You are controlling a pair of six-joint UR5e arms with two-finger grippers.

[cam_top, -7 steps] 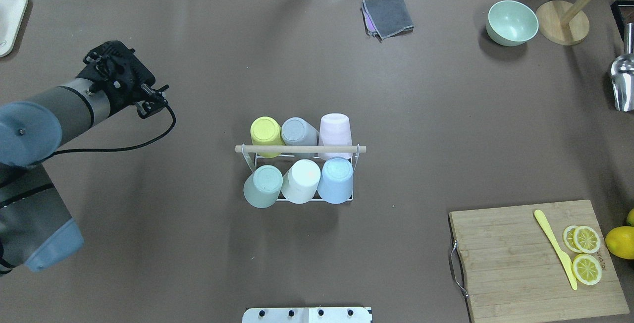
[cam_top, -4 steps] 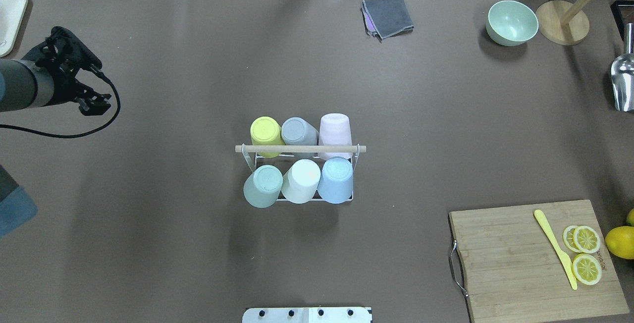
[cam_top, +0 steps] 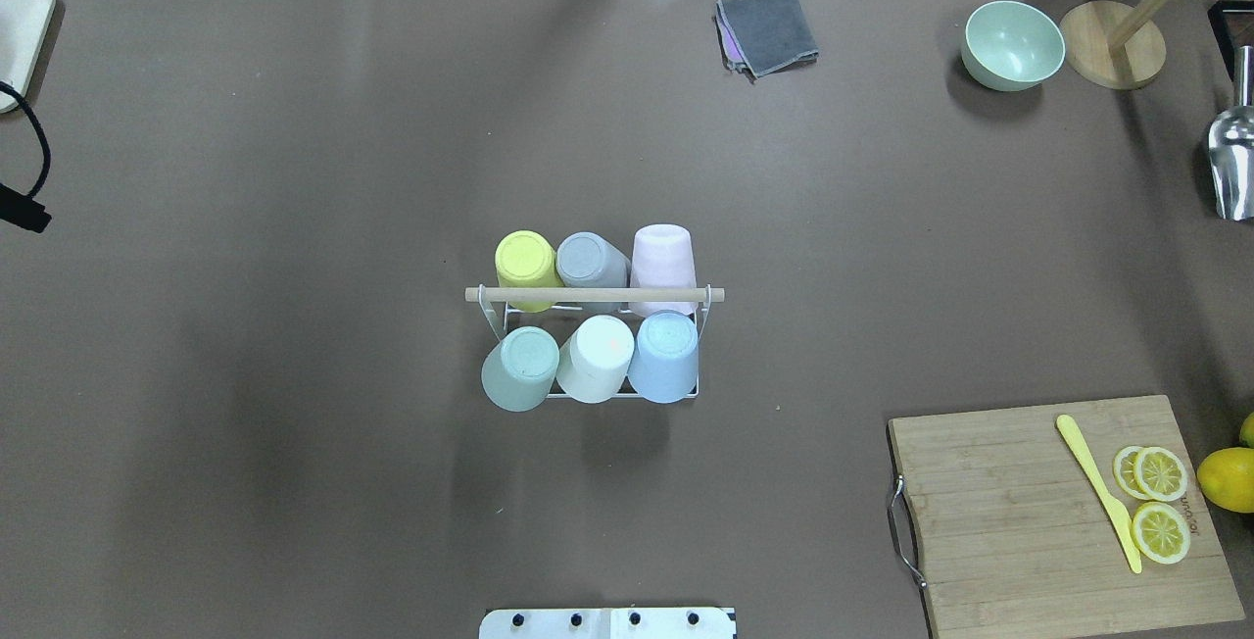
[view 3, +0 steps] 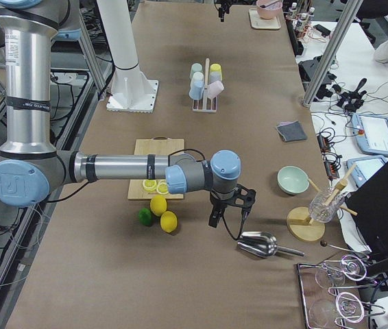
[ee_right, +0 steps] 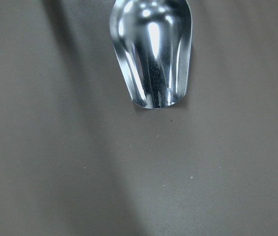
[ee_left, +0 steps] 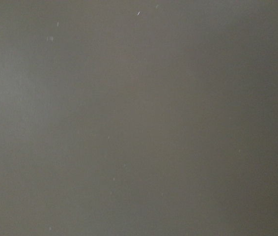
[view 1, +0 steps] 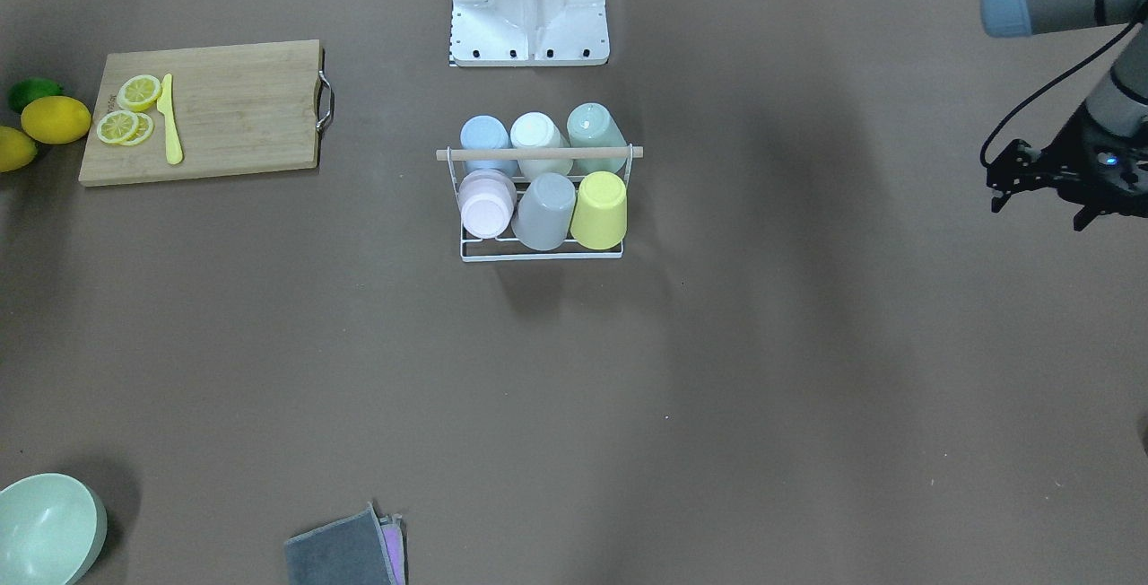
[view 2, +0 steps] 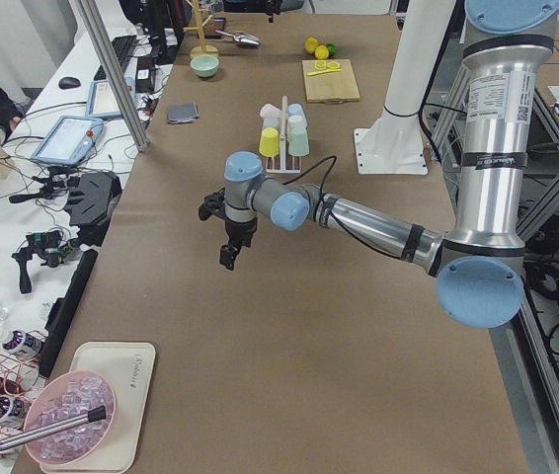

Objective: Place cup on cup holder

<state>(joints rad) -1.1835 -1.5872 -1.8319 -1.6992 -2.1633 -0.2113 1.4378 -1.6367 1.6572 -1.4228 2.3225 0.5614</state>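
Hanging above the table (view 2: 260,355), left fingers (view 2: 227,259) point down; their spread unclear.

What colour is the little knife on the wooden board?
Yellow. The knife shows best in the overhead view, beside the lemon slices.

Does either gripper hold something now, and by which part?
The left gripper holds nothing; the right gripper also looks empty. Six cups sit on the cup holder.
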